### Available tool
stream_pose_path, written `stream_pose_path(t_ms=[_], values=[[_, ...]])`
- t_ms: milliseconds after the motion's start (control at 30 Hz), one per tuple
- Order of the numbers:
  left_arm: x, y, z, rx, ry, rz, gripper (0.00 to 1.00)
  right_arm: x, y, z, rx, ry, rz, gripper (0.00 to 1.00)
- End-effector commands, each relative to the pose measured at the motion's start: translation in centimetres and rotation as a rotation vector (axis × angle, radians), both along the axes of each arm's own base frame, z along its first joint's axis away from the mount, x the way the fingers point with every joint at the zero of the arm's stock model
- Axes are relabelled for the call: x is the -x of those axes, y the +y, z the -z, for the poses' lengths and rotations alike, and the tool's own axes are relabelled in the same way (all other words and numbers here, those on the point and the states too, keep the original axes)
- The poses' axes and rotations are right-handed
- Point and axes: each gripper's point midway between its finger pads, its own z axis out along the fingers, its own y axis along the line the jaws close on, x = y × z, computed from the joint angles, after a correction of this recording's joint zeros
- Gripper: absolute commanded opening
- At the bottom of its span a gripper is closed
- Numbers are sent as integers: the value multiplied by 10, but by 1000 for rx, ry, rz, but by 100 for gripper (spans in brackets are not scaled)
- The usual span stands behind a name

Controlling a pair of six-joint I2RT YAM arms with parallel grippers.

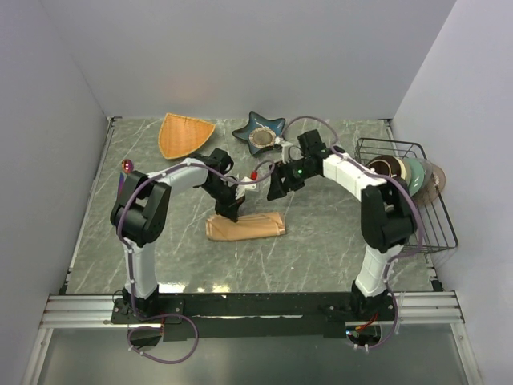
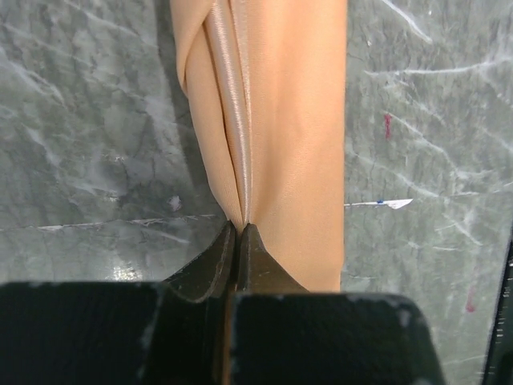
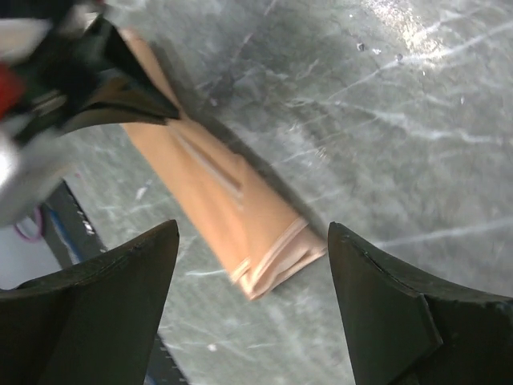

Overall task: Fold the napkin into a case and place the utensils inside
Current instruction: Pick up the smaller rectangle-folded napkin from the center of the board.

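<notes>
Fan dish point(image 1: 184, 134), star dish point(image 1: 260, 132) and wire basket point(image 1: 417, 192) stand clear. Folded napkin point(image 1: 245, 226) lies left-right. Left gripper point(image 2: 238, 234) pinches its crease; right gripper point(image 3: 252, 231) gapes wide.

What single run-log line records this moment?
left gripper shut on napkin | right gripper open above napkin | napkin folded narrow

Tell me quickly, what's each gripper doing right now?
Left gripper: closed, pinching a fold of the napkin.
Right gripper: open, holding nothing.
</notes>
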Motion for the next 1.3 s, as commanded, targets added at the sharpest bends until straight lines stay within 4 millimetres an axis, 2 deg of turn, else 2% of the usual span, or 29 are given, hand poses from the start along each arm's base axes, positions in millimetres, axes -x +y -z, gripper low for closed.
stream_pose_path(t_ms=[0,133,300,400,533,633,867,1167,1267], values=[[-9,-8,-21,55,-163,74,1,8,20,11,2,-44,-172,82],[-10,-10,-27,68,-198,90,1,10,37,21,7,-62,-242,82],[-11,-10,-31,78,-229,108,1,12,56,23,-51,-33,-306,78],[-9,-11,-33,88,-237,121,1,21,62,25,-76,4,-333,75],[-7,-11,-34,100,-249,134,1,21,67,32,-101,31,-332,73],[-6,-9,-33,96,-248,140,1,21,69,29,-139,55,-327,69],[-5,-7,-32,96,-276,167,1,26,58,21,-192,76,-327,70],[-10,-11,-39,116,-309,181,1,18,53,26,-175,100,-303,70],[-12,-12,-41,124,-324,185,1,18,55,35,-152,122,-314,70]])
